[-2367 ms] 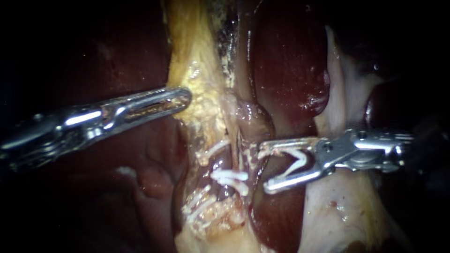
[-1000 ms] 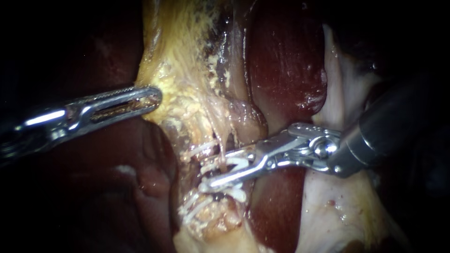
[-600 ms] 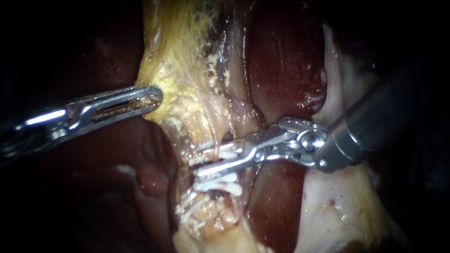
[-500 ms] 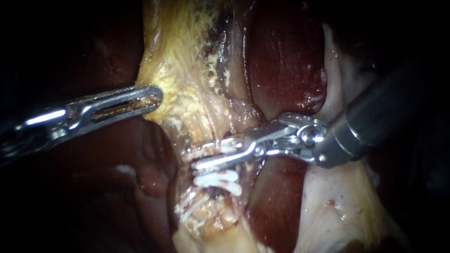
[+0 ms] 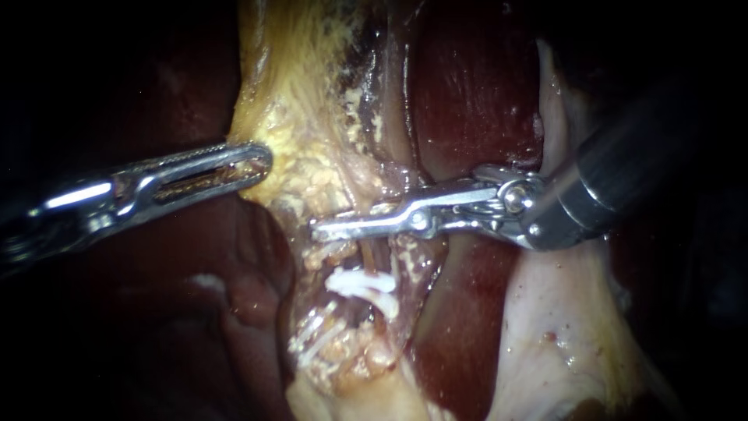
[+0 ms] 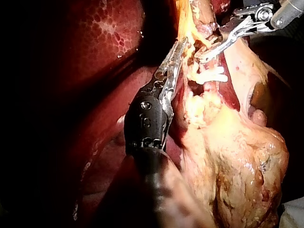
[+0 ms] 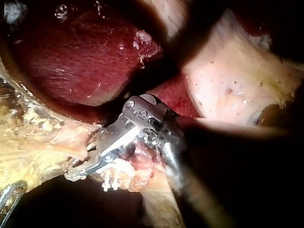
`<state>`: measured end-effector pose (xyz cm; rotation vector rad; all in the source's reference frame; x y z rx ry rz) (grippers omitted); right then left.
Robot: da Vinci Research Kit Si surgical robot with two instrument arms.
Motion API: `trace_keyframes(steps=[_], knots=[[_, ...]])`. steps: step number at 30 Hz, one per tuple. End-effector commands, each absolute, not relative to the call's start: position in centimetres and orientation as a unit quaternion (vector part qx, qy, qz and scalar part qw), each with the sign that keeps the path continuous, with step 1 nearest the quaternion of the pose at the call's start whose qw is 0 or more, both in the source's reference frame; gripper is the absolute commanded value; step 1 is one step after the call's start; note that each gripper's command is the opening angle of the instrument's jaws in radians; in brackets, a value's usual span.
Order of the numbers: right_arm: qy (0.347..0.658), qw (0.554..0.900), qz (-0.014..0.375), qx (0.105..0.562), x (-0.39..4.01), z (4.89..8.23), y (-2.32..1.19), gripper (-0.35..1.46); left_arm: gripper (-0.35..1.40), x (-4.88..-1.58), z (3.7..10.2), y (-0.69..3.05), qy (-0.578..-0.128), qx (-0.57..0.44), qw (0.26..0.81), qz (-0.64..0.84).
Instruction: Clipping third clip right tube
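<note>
Clamping across the tube (image 5: pixel 366 254) in the endoscope view, the right instrument (image 5: pixel 323 230) shows its jaws pressed together on it. Their long axis runs crosswise to the tube, so the tube sits between them rather than ahead. Just beside the jaws, further along the tube, sits a white clip (image 5: pixel 360 282), and more clips (image 5: pixel 319 341) lie past that one. Well beyond the jaw tips, the left instrument (image 5: pixel 261 160) pinches the edge of the yellow tissue (image 5: pixel 300 93), holding it taut. Dark liver (image 5: pixel 475 93) lies behind the right shaft. In the left wrist view, the left instrument (image 6: pixel 179 50) is closed on a yellow strand. The right instrument (image 6: pixel 204 57) crosses just ahead of it, with the white clip (image 6: pixel 211 75) close under those jaws. In the right wrist view, the right instrument (image 7: pixel 83 171) looks squeezed flat over the tissue, with clips (image 7: pixel 110 180) poking out beneath. The right one is plainly nearer the tube. Opening and backing out along its own axis looks safest, since the neighbouring clip could snag.
</note>
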<state>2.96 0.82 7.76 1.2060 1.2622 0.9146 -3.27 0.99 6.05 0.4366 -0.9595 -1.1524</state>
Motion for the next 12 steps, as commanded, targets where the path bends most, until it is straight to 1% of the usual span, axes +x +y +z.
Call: trace_keyframes(steps=[1,12], knots=[[0.534,0.553,0.387,0.509,2.96,7.79,0.79,-0.35,-0.35,-3.27,6.04,0.99,-0.432,0.197,0.71,-0.519],[0.533,0.556,0.379,0.514,3.0,7.84,0.73,-0.35,-0.35,-3.26,6.04,0.99,-0.432,0.197,0.71,-0.519]])
